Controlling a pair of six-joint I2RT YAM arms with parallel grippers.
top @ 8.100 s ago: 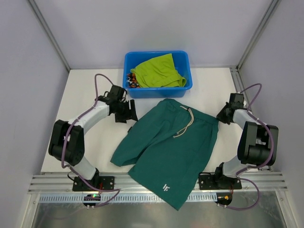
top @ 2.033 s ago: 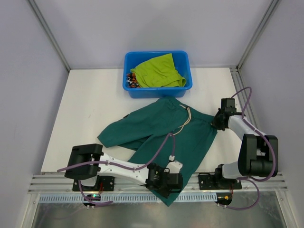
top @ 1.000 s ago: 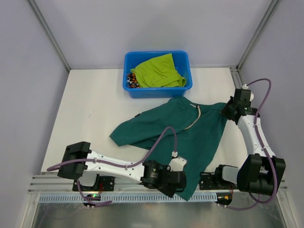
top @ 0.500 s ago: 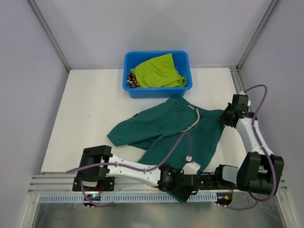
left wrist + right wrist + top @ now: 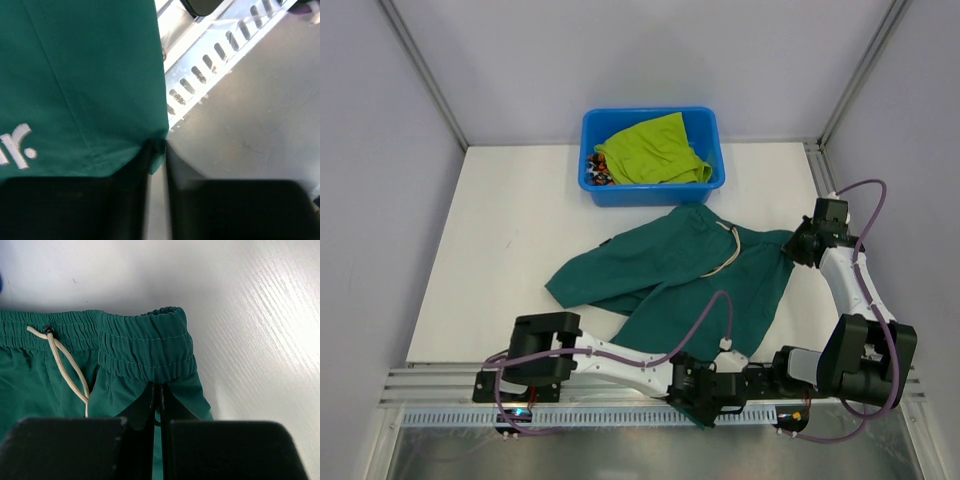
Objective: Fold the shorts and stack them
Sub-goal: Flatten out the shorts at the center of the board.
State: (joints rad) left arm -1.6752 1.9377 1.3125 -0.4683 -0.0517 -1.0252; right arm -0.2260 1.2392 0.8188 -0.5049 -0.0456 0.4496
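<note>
Across the near-right part of the bench (image 5: 500, 250), the dark teal-green shorts (image 5: 685, 275) are lying spread out, with one leg hem drooping over the near edge. There the left gripper (image 5: 157, 150) is pinching that hem's corner, its jaws closed on the cloth. The right gripper (image 5: 159, 392) is nipping the elastic waistband toward the right edge. Gripped at opposite ends like this, the garment looks ready to be drawn taut and flat for folding. By the far edge, the lime yellow-green shorts (image 5: 655, 148) and camouflage shorts (image 5: 595, 170) are sitting in the blue tub (image 5: 650, 192).
</note>
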